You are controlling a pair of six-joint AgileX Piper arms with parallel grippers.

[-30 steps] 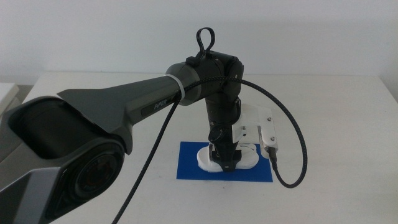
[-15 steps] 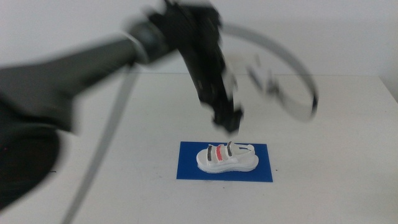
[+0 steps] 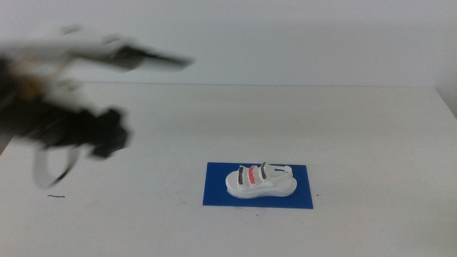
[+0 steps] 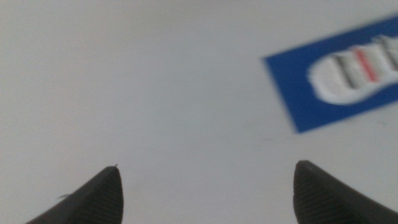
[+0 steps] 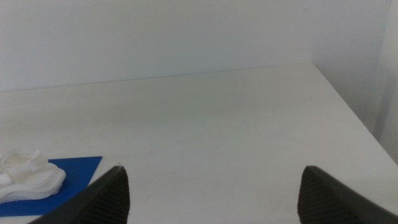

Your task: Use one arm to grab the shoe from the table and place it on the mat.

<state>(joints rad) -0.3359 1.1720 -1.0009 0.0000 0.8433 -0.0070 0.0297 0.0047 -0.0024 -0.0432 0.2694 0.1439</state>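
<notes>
Motion-blurred beyond detail over the worktop's point(image 3: 371, 128) left edge: the left arm point(image 3: 78, 128), lettering unreadable. Left end effector point(image 4: 205, 190) spread wide, gripping nothing. Right end effector point(image 5: 211, 193) likewise parted and empty, near the right edge, out of the middle view. Shoe point(image 3: 260, 181) upright on the mat point(image 3: 218, 193), near its middle, cut off in the right wrist view

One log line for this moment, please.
shoe: on mat | left gripper: open, empty, off mat | right gripper: open, waiting
</notes>
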